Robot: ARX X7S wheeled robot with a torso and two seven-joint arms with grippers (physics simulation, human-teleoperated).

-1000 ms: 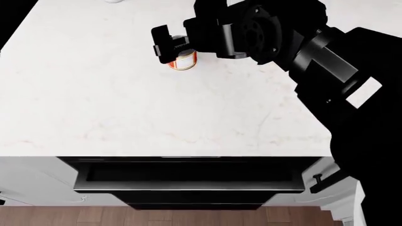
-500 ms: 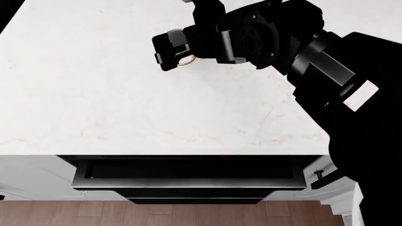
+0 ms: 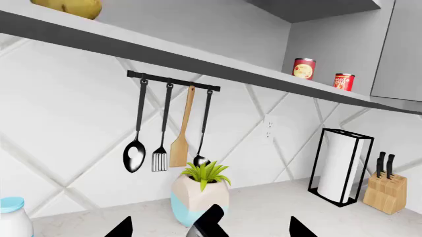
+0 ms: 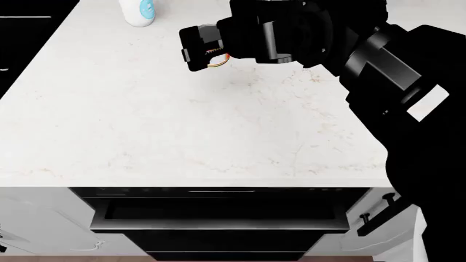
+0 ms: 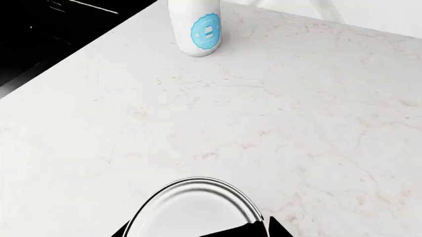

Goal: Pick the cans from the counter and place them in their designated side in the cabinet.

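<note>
The right claw (image 4: 207, 52) is closed on the squat can (image 5: 197, 207). In the right wrist view the can's grey metal top fills the gap between the fingertips, and in the head view only a sliver of its label shows under the claw. The can appears to hang clear of the worktop (image 4: 145, 120), so I judge the pick of this can done and the carry toward the cabinet (image 3: 399, 49) in hand.

The next move calls for raising the can well above the worktop and swinging it to its own side without loosening the grip. From the claw in the head view, the white bottle (image 4: 138, 11) stands at ten o'clock, apart from it. The taller can is not in view.

The left claw (image 3: 209, 229) shows only dark tips, so I cannot tell whether it is open. Beyond it, two red tins (image 3: 304, 68) stand on a shelf (image 3: 197, 64).
</note>
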